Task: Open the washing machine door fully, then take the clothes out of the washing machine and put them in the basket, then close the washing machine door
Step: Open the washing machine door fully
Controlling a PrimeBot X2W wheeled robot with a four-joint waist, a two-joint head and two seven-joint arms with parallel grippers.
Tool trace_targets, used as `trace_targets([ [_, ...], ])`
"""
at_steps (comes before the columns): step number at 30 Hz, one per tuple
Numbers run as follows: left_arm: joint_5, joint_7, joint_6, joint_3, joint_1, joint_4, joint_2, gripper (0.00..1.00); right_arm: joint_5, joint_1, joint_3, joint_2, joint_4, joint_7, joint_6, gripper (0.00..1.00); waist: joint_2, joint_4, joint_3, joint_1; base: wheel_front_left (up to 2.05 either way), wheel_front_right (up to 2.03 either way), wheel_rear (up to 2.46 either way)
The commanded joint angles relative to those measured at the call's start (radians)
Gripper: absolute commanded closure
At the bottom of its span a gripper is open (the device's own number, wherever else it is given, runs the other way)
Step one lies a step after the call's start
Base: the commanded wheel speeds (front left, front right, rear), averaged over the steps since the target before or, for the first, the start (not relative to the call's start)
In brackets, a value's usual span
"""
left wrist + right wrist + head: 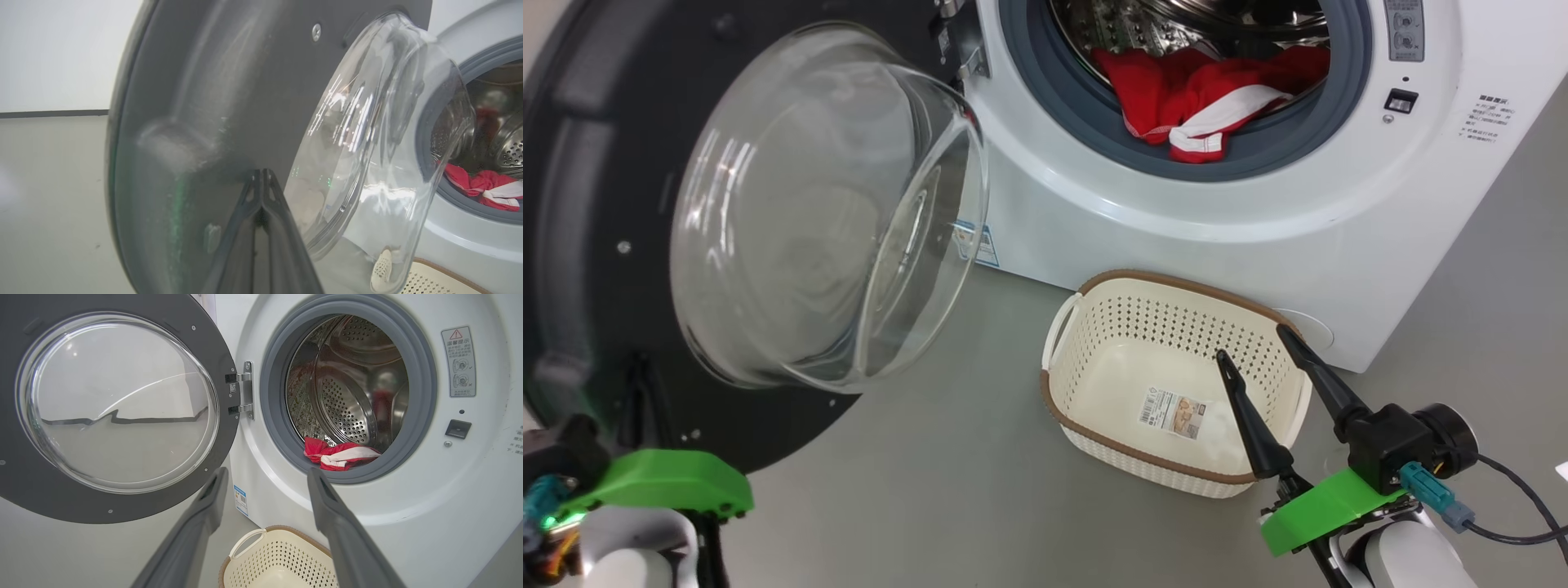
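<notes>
Washing machine door [768, 212] open, hinge [245, 390] in right wrist view, left gripper [261, 173] closed, right gripper [1252, 343] wide, empty

Helper: Where is the washing machine door [596, 245]?
Me: I see it at the left of the frame, beside the washing machine [1176, 204] at the upper right.
Helper: And the clothes [1160, 90]?
Me: In the machine's mouth, top of the frame. The basket [1135, 327] sits on the floor [931, 490] before it, lower middle.
</notes>
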Motion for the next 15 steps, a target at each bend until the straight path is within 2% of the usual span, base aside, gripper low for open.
trace_targets([
  [1, -0.012, -0.018, 0.009, 0.069, -0.054, -0.003, 0.053, 1.00, -0.008, -0.034, 0.024, 0.004, -0.026, -0.009, 0.005, 0.00, 0.0000, -0.004, 0.006, 0.0000, 0.00, 0.00, 0.00],
  [15, -0.058, -0.091, -0.020, 0.144, -0.151, 0.171, 0.071, 1.00, -0.029, -0.044, 0.038, 0.004, -0.021, -0.009, 0.005, 0.00, 0.0000, -0.018, 0.034, 0.0000, 0.00, 0.00, 0.00],
])
